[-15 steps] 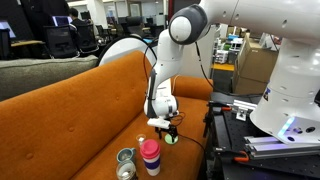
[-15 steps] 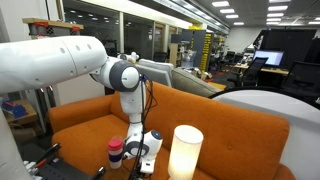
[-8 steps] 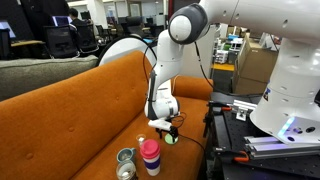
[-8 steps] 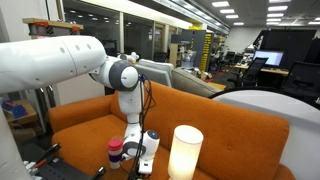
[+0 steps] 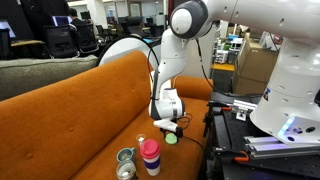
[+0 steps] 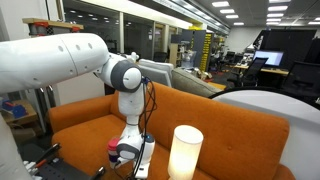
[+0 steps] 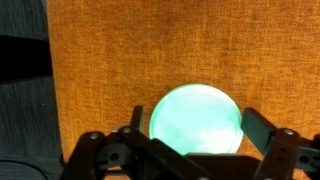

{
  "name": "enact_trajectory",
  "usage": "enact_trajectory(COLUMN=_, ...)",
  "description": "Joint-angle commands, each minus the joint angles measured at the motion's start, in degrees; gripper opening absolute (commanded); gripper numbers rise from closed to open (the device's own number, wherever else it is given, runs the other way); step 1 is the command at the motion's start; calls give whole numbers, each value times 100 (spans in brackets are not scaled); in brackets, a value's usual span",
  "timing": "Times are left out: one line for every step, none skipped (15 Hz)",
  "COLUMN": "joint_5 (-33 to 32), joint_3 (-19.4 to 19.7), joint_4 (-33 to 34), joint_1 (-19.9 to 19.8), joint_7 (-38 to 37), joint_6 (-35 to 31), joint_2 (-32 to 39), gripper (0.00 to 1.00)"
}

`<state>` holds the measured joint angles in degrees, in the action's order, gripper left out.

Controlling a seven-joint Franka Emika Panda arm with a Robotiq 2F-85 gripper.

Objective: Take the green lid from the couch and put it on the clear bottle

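The green lid (image 7: 195, 122) lies flat on the orange couch (image 5: 90, 110) seat; in an exterior view it shows as a small green spot (image 5: 171, 139) under the arm. My gripper (image 7: 198, 128) is open and low over the lid, one finger on each side of it with small gaps. The gripper also shows in an exterior view (image 5: 167, 128) (image 6: 128, 153). The clear bottle (image 5: 126, 156) stands on the seat near the front edge, apart from the gripper, beside the pink bottle (image 5: 150, 157).
A white cylinder lamp (image 6: 184, 152) stands close in front of one camera. A small round piece (image 5: 124, 172) lies by the clear bottle. A black table with gear (image 5: 240, 130) stands past the couch end. The couch backrest (image 6: 200, 115) runs behind the arm.
The arm has moved the gripper slightly sideways over the seat, so the fingers now straddle the green lid. The bottles and lid have not moved.
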<state>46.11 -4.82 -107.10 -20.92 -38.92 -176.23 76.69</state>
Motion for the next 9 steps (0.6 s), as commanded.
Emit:
enact_trajectory(joint_5=66, joint_3=-252, joint_4=-45, joint_1=-381, joint_7=176, joint_6=-228, joint_2=14, gripper=100)
enact_trajectory(joint_5=53, joint_3=-378, joint_4=84, joint_1=-541, joint_7=241, joint_6=-301, joint_2=103, gripper=100)
enact_trajectory(joint_5=19, joint_3=-396, joint_4=137, joint_1=-562, joint_7=215, joint_6=-275, joint_2=136, gripper=100)
enact_trajectory(joint_5=10, joint_3=-487, joint_4=257, joint_1=-634, joint_7=217, joint_6=-360, joint_2=222, gripper=100)
enact_trajectory(joint_5=10, joint_3=-527, joint_4=374, joint_1=-650, joint_7=181, joint_6=-420, joint_2=310, gripper=100)
enact_trajectory(joint_5=-7, joint_3=-553, joint_4=499, joint_1=-657, joint_7=160, joint_6=-453, joint_2=402, gripper=100)
enact_trajectory(joint_5=233, joint_3=-493, joint_4=675, joint_1=-548, joint_7=306, joint_6=-394, joint_2=499, gripper=100)
enact_trajectory(joint_5=239, joint_3=-456, joint_4=781, joint_1=-523, joint_7=287, joint_6=-334, joint_2=587, gripper=100)
enact_trajectory(joint_5=272, joint_3=-426, joint_4=839, joint_1=-516, joint_7=295, joint_6=-305, joint_2=634, gripper=100)
